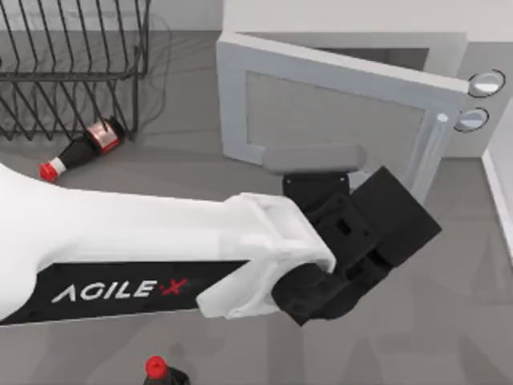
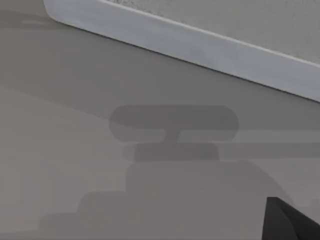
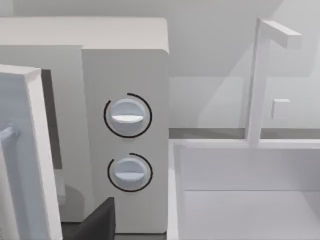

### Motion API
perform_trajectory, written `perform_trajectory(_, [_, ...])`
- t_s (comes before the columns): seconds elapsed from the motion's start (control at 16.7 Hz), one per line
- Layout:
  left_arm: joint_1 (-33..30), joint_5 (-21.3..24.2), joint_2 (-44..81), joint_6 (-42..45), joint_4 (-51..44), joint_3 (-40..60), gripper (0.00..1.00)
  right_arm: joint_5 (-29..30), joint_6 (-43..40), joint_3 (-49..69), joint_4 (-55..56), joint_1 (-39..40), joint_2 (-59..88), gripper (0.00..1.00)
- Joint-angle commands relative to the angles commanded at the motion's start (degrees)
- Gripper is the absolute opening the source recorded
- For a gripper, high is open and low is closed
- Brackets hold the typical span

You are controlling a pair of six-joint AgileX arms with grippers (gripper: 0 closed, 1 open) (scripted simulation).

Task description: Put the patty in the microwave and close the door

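Note:
The white microwave (image 1: 449, 48) stands at the back right, with two round dials (image 1: 486, 83) on its side panel. Its door (image 1: 321, 104) is swung most of the way toward the cavity, still at an angle. The bar handle (image 1: 429, 160) is at the door's free edge. My left arm reaches across the table, and its black gripper (image 1: 389, 220) sits just in front of the door, close to the handle. The left wrist view looks at the door's lower edge (image 2: 200, 45). A dark corner of my right gripper (image 3: 100, 220) shows below the dials (image 3: 127, 116). The patty is out of view.
A black wire rack (image 1: 64, 64) stands at the back left, with a red-capped bottle (image 1: 80, 152) lying in front of it. Another red-capped bottle (image 1: 160, 373) stands at the front edge. A white sink (image 3: 240, 200) with a faucet (image 3: 257, 80) sits right of the microwave.

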Motion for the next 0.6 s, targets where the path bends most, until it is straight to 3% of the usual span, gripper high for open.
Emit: perform_trajectory(0.6, [-4.19,-2.11,11.94,-4.77,-8.33,17.91,0.00,0.00,0.00,0.00,0.00,0.00,0.00,1.00])
